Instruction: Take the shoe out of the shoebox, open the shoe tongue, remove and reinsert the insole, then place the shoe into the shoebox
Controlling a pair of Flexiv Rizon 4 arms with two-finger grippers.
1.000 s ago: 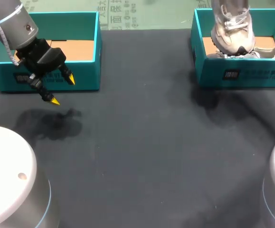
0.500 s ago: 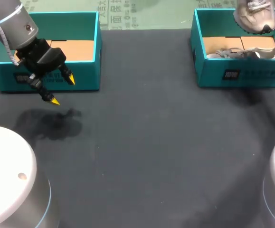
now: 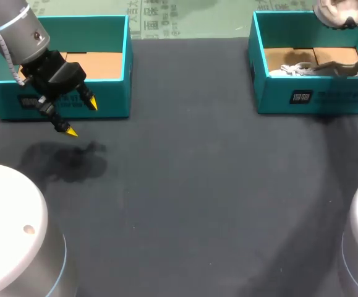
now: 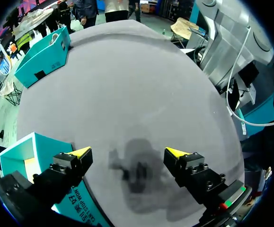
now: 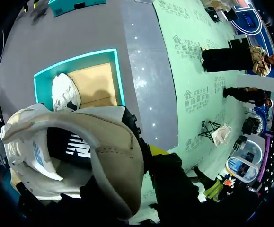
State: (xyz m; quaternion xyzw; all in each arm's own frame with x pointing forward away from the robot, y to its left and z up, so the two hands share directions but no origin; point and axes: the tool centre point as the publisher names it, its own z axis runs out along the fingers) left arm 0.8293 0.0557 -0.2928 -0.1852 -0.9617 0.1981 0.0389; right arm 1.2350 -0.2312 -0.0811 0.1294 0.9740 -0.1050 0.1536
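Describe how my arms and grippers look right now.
Left arm: silver-grey cylinder, a coiled white cable along it. Left gripper: black, blocky, two fingers with yellow wedge tips; the wrist view shows green and red lights on one side. Right gripper: black with a yellow sliver, mostly hidden by the shoe.

Dark charcoal table cloth point(image 3: 185, 185): plain, no pattern; a blacker shadow smudge beneath the left gripper point(image 3: 81, 117).

Left-hand teal cardboard shoebox point(image 3: 114, 105): teal walls, paler rim line, tan floor, small dark label with white print on the front.

Right-hand teal cardboard shoebox point(image 3: 327, 102): same colours.

Left gripper: black body, bright yellow tips; silver-grey arm.

Raised cream leather sneaker point(image 5: 113, 161): cream collar, off-white tongue with a small blue mark, black inside with white stripes.

White lace-up sneaker lying in the box point(image 3: 318, 67): white and pale grey.
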